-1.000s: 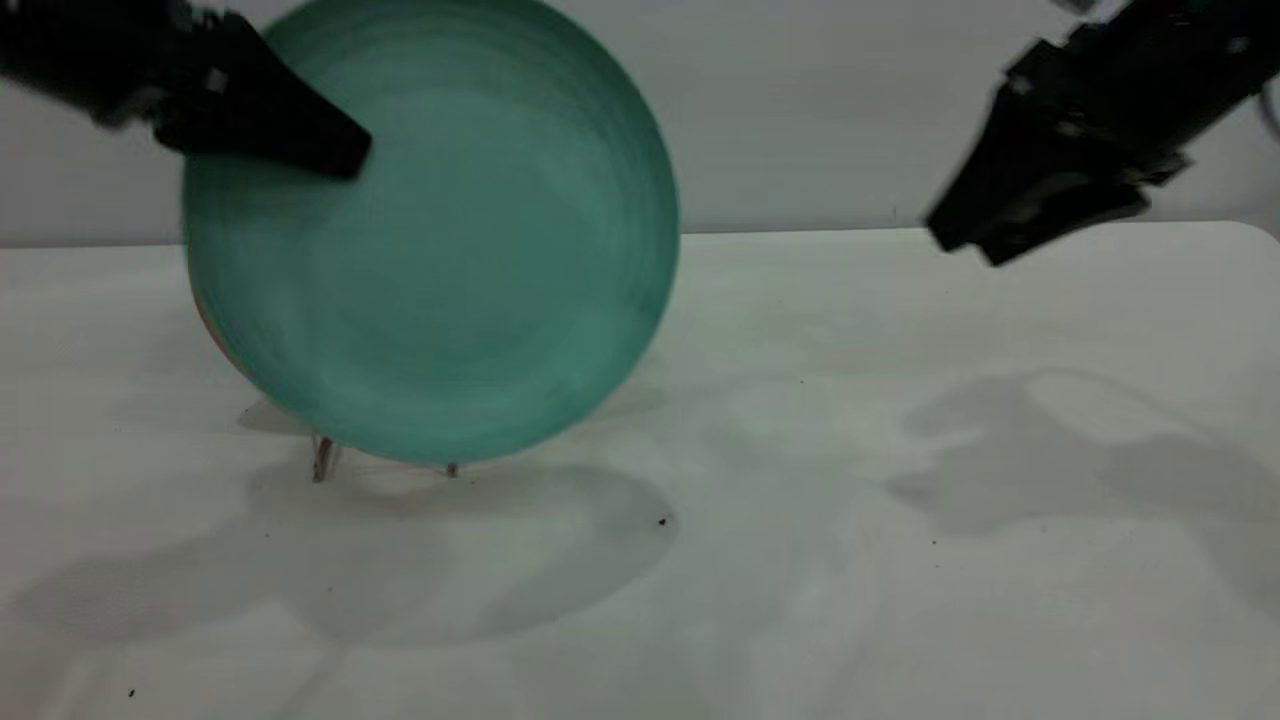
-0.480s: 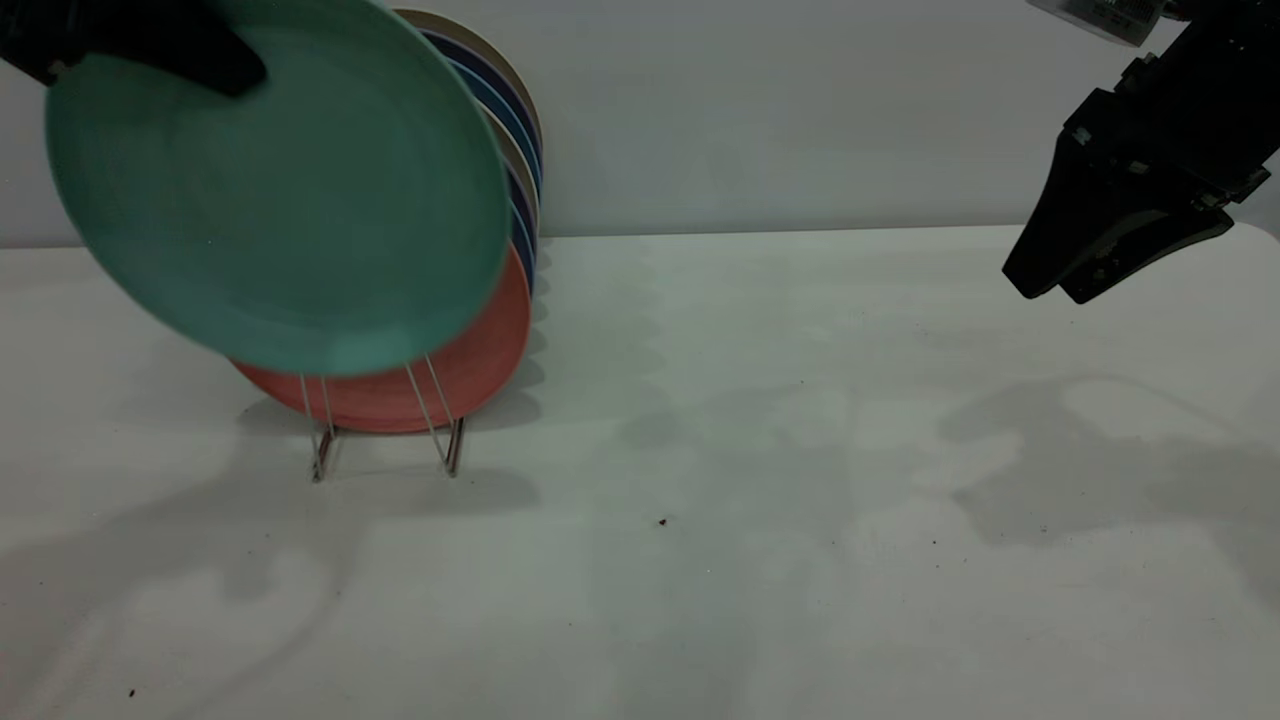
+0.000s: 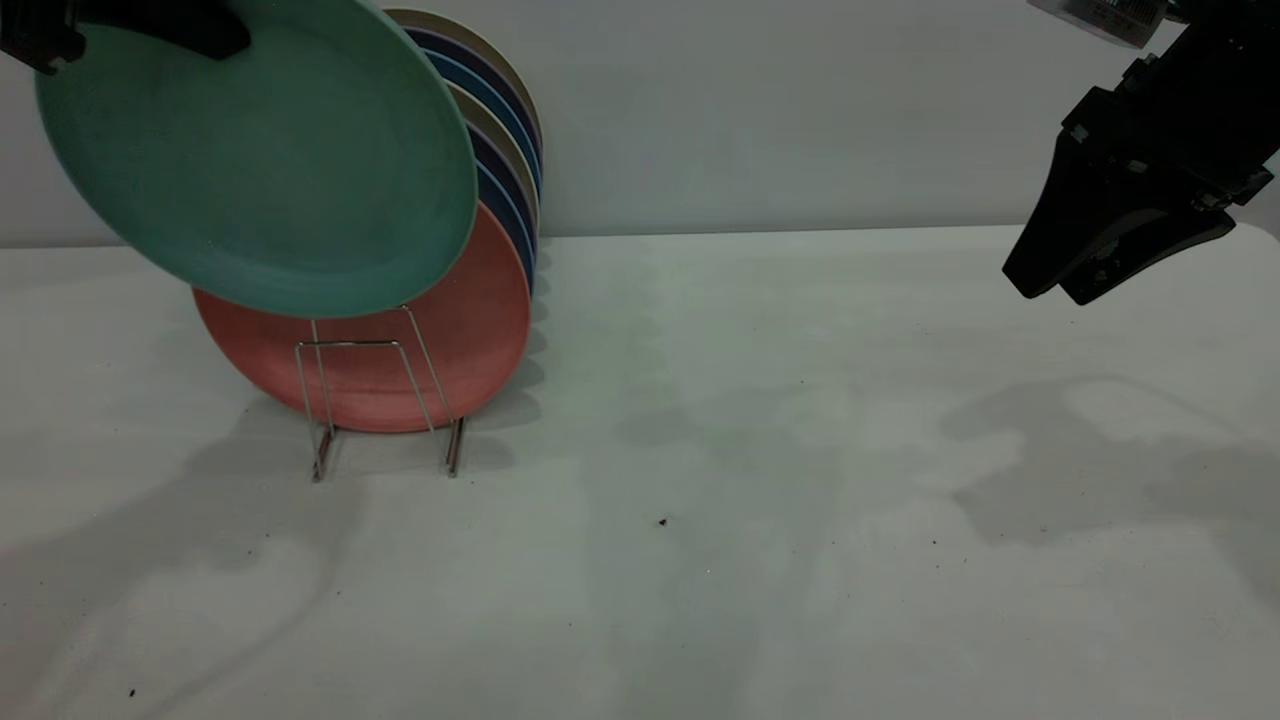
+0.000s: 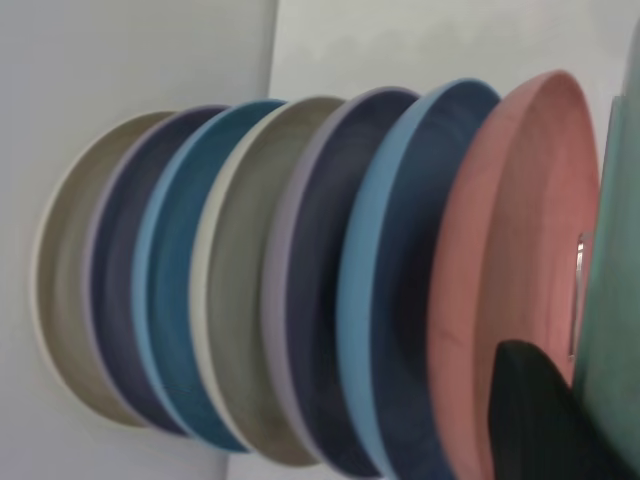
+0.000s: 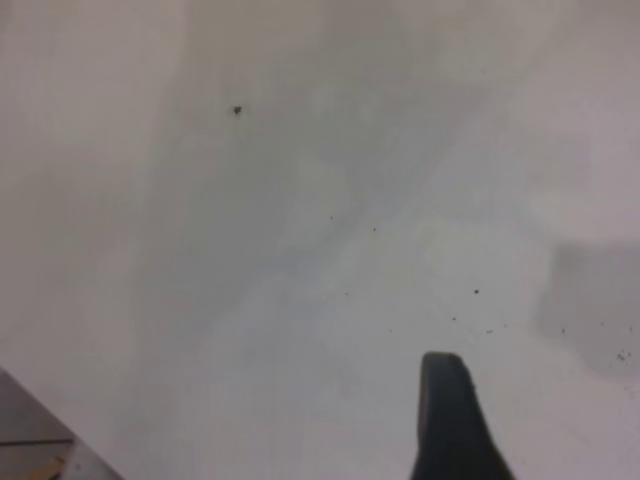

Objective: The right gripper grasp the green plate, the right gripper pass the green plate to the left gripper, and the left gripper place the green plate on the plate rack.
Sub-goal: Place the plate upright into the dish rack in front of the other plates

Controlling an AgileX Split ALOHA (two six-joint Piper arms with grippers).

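The green plate [image 3: 260,160] hangs tilted at the upper left, above and in front of the plate rack [image 3: 385,400], its lower edge overlapping the salmon-pink plate [image 3: 470,340]. My left gripper [image 3: 225,40] is shut on the green plate's upper rim. In the left wrist view one finger [image 4: 540,420] presses the green plate [image 4: 615,330], with the pink plate [image 4: 510,250] right beside it. My right gripper [image 3: 1045,290] hovers open and empty at the upper right, far from the plate. The right wrist view shows only one fingertip [image 5: 450,420] over bare table.
Several upright plates [image 3: 505,130] in blue, beige and purple fill the rack behind the pink one, up to the back wall. They also show in the left wrist view [image 4: 250,270]. The white table [image 3: 750,450] stretches to the right of the rack.
The left gripper has carried the green plate left and up, uncovering the rack and its plates. The right gripper drew back to the right, then held still.
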